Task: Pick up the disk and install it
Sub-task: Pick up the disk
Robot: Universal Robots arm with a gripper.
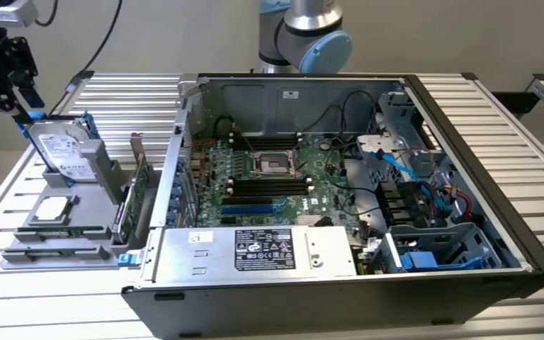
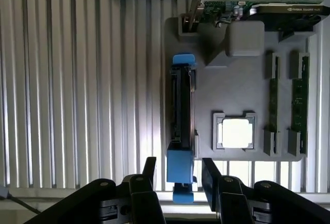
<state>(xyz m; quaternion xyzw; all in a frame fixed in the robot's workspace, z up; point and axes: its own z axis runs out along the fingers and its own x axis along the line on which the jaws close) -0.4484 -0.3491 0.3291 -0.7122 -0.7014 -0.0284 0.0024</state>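
Jaws open, straddling blue end of upright disk (image 2: pixel 181 105), not touching; best centre it between them; close evenly on flat faces; avoid tipping it in grey holder (image 2: pixel 242 92).

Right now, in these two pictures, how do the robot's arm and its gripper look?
The arm is a silver-grey tube with a round light-blue joint cap. The gripper is black, with two flat narrow fingers on bulky rounded mounts. A pale grey box sits above it, and a black cable runs from there.
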